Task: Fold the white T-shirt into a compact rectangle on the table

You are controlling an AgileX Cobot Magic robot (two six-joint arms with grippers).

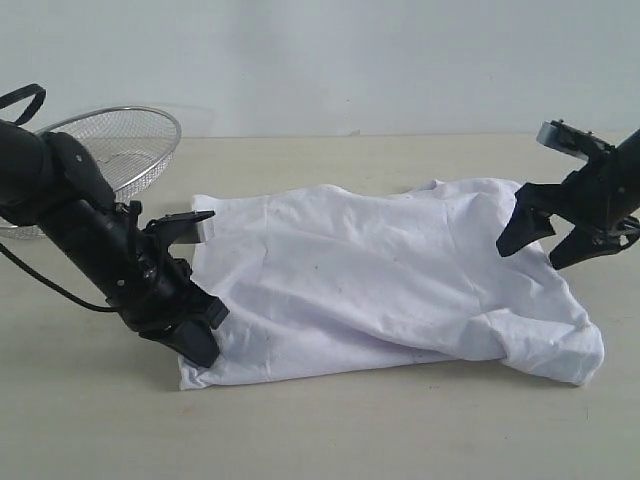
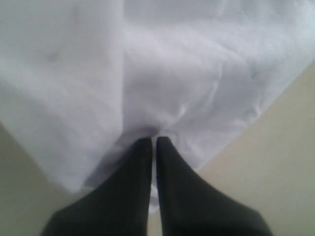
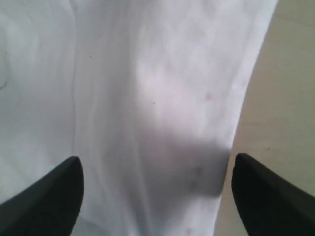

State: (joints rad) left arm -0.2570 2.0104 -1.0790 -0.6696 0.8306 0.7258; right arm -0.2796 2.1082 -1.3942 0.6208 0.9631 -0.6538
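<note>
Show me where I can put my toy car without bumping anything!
Free: the wide strip of pale beige wood-grain table in front of the wrinkled white cotton T-shirt, and the strip behind it, beside the silver wire-mesh basket. Crowded: both shirt ends, where the left gripper pinches and the right gripper hangs open.

- table [image 1: 420, 440]: pale beige wood-grain top, wide, running across the whole exterior view to a pale wall behind.
- white T-shirt [image 1: 380, 280]: flat on the middle of the top, laid crosswise, wrinkled; left end fairly square, right end bunched with a fold rolled over near the front corner.
- wire-mesh basket [image 1: 130, 140]: silver, round, at the far left rear of the top; apart from the shirt, partly hidden.
</note>
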